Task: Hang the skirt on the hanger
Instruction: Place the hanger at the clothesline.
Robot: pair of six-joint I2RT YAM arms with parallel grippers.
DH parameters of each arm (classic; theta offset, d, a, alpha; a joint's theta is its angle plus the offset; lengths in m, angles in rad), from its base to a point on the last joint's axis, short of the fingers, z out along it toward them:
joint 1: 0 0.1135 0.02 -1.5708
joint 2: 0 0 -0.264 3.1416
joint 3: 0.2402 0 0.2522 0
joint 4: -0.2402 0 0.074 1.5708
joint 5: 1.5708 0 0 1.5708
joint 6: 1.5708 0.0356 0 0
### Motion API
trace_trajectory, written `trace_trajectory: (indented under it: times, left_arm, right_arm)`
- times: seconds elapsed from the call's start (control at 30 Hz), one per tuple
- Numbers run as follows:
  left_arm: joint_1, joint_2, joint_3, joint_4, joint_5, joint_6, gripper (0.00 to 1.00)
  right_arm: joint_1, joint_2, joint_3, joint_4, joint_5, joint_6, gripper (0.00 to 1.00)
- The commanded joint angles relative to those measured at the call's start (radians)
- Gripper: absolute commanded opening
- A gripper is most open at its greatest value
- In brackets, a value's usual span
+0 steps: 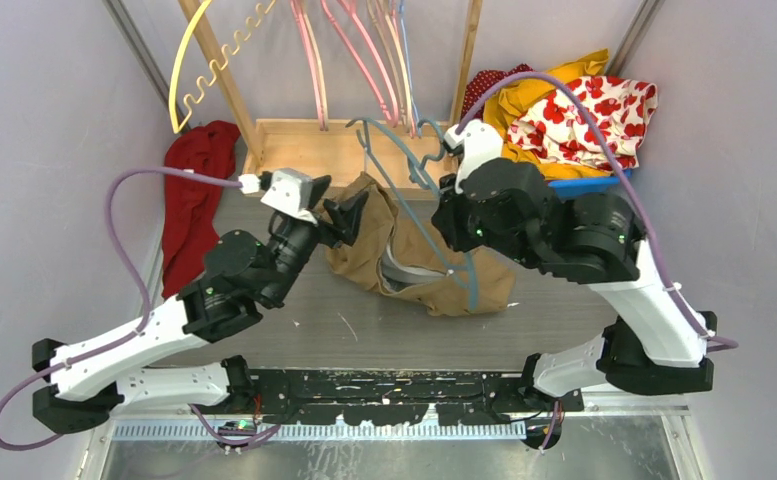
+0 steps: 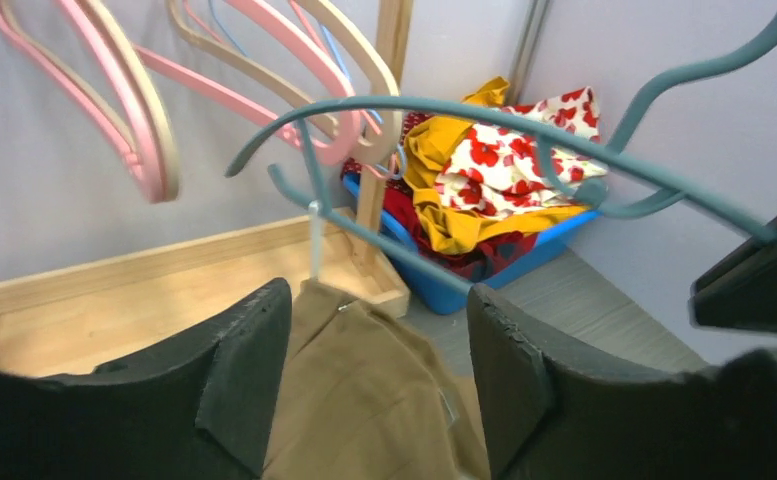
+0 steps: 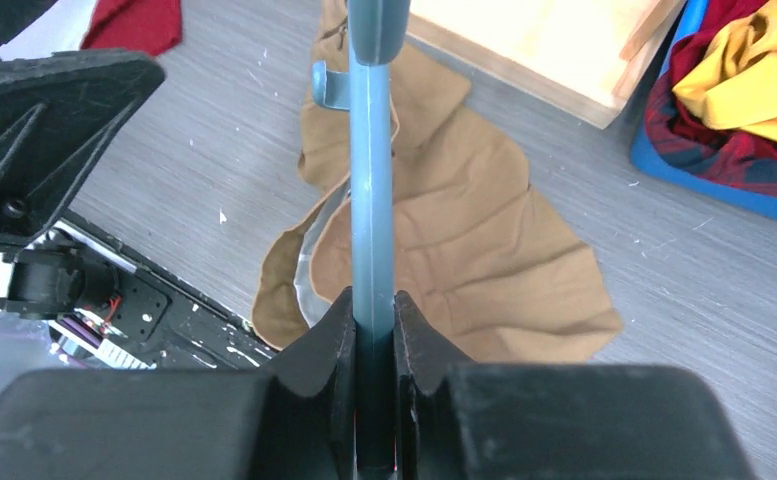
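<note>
Above the grey tabletop (image 1: 264, 330) the tan skirt (image 1: 434, 285) hung from the teal hanger. Your right gripper (image 3: 374, 330) was clenched on the teal hanger (image 3: 371, 200), which slanted over the skirt. Your left gripper (image 2: 376, 300) hung at the skirt's ten o'clock edge, fingers parted, grasping nothing.

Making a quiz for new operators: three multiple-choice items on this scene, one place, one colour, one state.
1. The blue bin stands: A far right B far left C between the arm bases.
2. The hanger in the right gripper is: A pink B teal C yellow.
3. The left gripper is: A open B shut empty C shut on the hanger.
1A, it shows beyond the right arm; 2B, a teal bar runs between its shut jaws; 3A, its fingers stand apart over the skirt.
</note>
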Motion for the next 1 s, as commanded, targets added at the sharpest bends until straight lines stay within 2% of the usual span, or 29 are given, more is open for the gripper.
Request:
trace_trajectory:
  times: [0.0,0.13,0.37,0.47,0.73,0.97]
  left_arm:
    - [0.002,-0.084,0.044,-0.048,-0.055,-0.001,0.7]
    - [0.002,-0.152,0.015,-0.076,-0.086,-0.008,0.7]
    - [0.002,-0.212,-0.032,-0.106,-0.128,-0.023,0.71]
    - [0.003,-0.231,-0.048,-0.119,-0.132,-0.036,0.71]
    - [0.003,-0.257,-0.07,-0.15,-0.14,-0.071,0.7]
    - [0.002,-0.267,-0.075,-0.184,-0.149,-0.095,0.7]
  right_arm:
    - [-0.002,0.017,0.217,-0.075,0.046,-0.015,0.01]
    - [-0.002,0.034,0.313,-0.177,-0.048,0.006,0.01]
    - [-0.002,-0.019,0.301,-0.259,-0.212,0.071,0.01]
    - [-0.002,-0.024,0.32,-0.336,-0.23,0.099,0.01]
    - [-0.002,-0.095,0.171,-0.408,-0.191,0.183,0.01]
    - [-0.002,-0.174,0.02,-0.41,-0.056,0.232,0.01]
